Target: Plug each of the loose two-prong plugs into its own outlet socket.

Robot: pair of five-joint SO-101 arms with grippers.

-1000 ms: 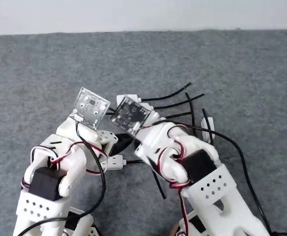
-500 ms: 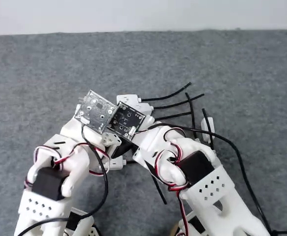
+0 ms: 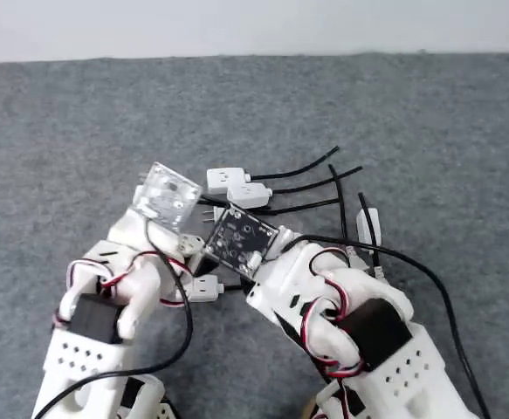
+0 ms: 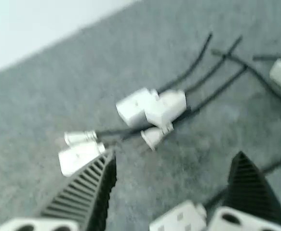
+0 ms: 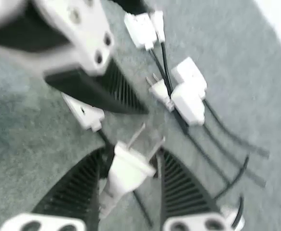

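Plug (image 5: 128,168), white and two-pronged, sits clamped between the ribbed black fingers (image 5: 179,187) of the right claw (image 5: 130,159), prongs aimed away from the wrist, over grey carpet (image 3: 79,131) and in no socket. Just past it hangs the left claw (image 4: 174,156), jaws spread wide on nothing, with a small white connector (image 5: 85,115) lying on the carpet near its finger. Farther out two white socket blocks (image 5: 186,101) lie touching each other, black cords (image 5: 227,139) trailing off them, and a loose plug (image 5: 159,94) rests right beside them, its prongs bare and plugged into nothing.
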